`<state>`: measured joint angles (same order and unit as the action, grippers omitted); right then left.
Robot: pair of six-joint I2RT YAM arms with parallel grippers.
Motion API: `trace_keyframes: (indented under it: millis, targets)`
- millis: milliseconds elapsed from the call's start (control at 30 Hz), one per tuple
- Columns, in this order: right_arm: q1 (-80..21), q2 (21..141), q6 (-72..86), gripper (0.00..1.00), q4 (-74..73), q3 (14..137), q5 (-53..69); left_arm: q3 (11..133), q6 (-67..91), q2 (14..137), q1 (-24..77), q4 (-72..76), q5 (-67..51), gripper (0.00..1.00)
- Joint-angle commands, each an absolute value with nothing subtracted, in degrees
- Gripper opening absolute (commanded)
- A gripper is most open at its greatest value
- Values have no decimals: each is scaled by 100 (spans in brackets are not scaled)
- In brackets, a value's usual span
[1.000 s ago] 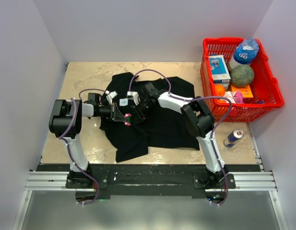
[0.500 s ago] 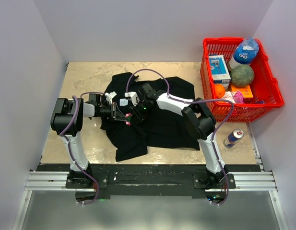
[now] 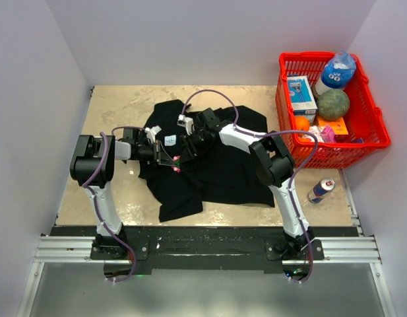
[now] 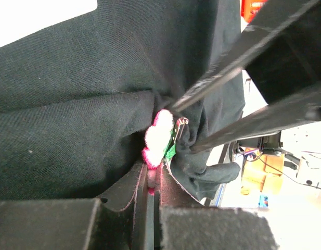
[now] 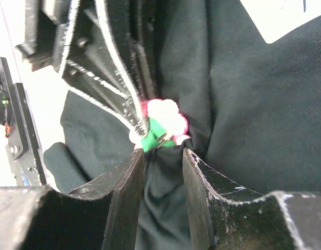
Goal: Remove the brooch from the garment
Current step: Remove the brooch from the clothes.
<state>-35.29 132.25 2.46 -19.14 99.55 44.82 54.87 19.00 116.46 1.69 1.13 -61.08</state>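
Two robot arms meet over a black shirt (image 3: 223,173) that lies crumpled in the middle of the table (image 3: 114,105). The brooch (image 3: 177,165) is a tiny pink and white flower with a green bit. It sits on the shirt's 9 o'clock side, just below a small white label (image 3: 169,140).

The left gripper (image 3: 170,160) reaches in from 9 o'clock. Its jaws are almost closed and they pinch the brooch. A bit of pink shows in the thin gap between its fingers (image 4: 121,208).

The right gripper (image 3: 185,149) comes in from 2 o'clock, and its tips are right beside the brooch. Its jaws are narrow, with a bunched fold of shirt between the fingers (image 5: 124,200).

From the left wrist, a thin silver pin (image 4: 182,122) shows at the edge of the brooch, touching the cloth. I cannot tell if it goes through the cloth.

At 2 o'clock, by the table's edge, stands a red basket (image 3: 342,156). Inside it are a bottle (image 3: 336,71), a box (image 3: 301,92), a round green fruit (image 3: 333,104) and an orange (image 3: 301,123). A drink can (image 3: 320,190) lies at 4 o'clock, near the basket and apart from the shirt.
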Motion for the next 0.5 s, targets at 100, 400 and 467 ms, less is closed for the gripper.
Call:
trace_keyframes:
  millis: [100, 400, 467]
  targets:
    - [-3595, 13456, 615, 39, -1687, 10125, 4571, 5405, 1670, 12067, 281, 9, -4649, 0]
    - [-3472, 13421, 773, 36, -1600, 9853, 4948, 5344, 1714, 12146, 281, 97, -4895, 0]
    - [-3480, 13421, 747, 35, -1696, 9896, 4608, 5352, 1723, 12164, 281, 105, -4913, 0]
